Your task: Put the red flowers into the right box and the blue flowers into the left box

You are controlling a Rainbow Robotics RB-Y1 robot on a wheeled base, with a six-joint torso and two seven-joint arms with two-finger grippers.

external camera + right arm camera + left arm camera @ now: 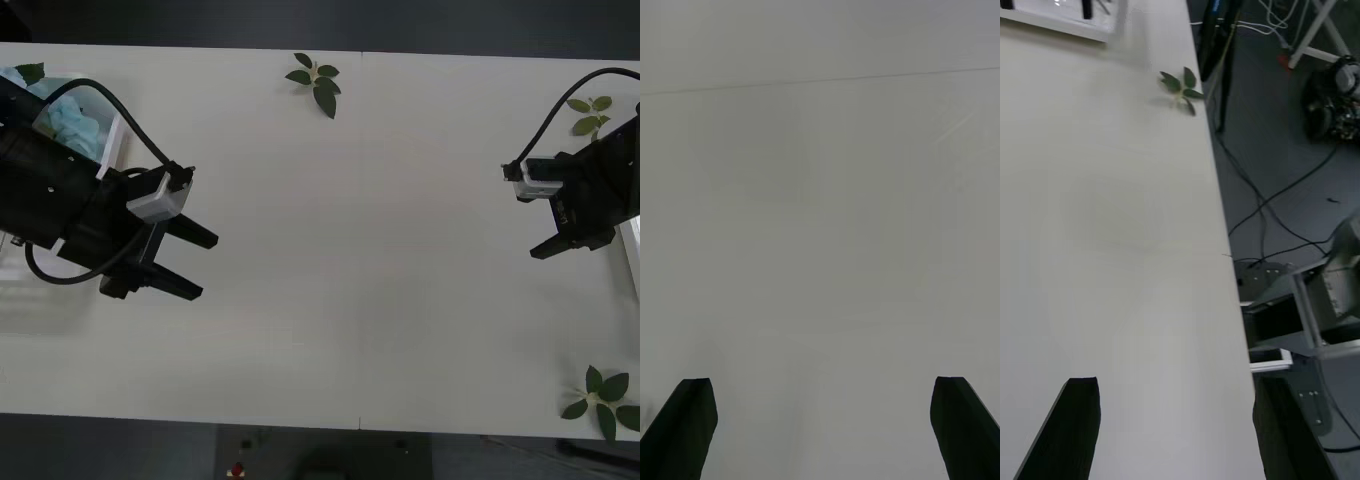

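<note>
Currently we see the left hand [190,262] over the left side of the pale flat worktop [360,250], its black fingers [185,232] partly open with nothing between them. Behind that arm, the pale sky-blue fluffy artificial flowers [72,125] lie in the shallow white plastic left box [115,140] at the worktop's far left corner; the arm covers most of the box. The right hand [570,245] hovers near the right edge, fingers parted wide and holding nothing; its wrist view has only bare worktop between them. A white rim of the right box [632,250] shows at the far right edge, just beside that hand. Loose green leaf sprigs [316,82] lie at the far edge centre, the far right and the near right corner.
</note>
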